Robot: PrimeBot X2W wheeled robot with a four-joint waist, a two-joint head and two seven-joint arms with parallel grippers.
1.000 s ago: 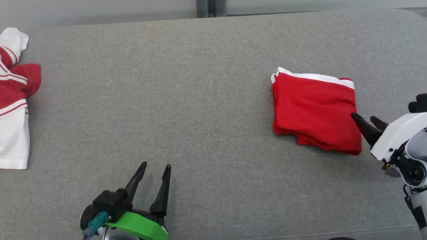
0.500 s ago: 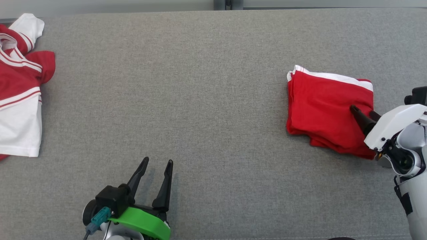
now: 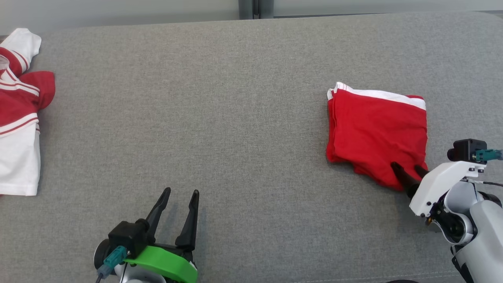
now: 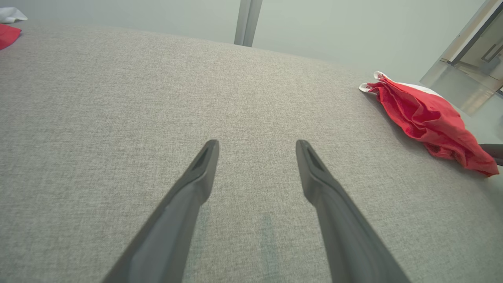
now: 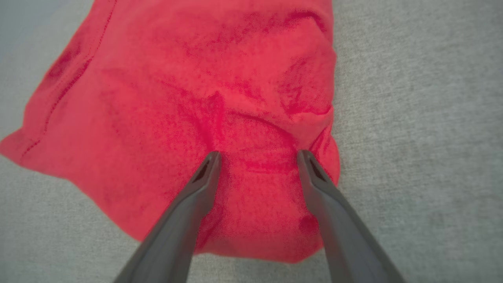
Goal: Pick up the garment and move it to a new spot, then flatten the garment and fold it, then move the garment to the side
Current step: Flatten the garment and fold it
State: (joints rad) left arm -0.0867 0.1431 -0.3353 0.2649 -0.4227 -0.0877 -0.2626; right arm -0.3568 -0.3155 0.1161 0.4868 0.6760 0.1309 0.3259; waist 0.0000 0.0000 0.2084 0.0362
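A folded red garment (image 3: 377, 133) lay on a grey cushion (image 3: 235, 118). The right gripper (image 3: 405, 166) stood wide open over the garment's near corner, holding nothing. The left gripper (image 3: 181, 192), open and empty, sat well left of the garment.

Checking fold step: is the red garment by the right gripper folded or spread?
Folded. The red garment lies as a compact rectangle with stacked layer edges showing along one side.

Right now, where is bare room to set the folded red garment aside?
Widest bare patch of grey surface: between the red-and-white garment at left and the folded red garment, ahead of the open left gripper. Crowded: the folded garment's near corner, around the open right gripper.
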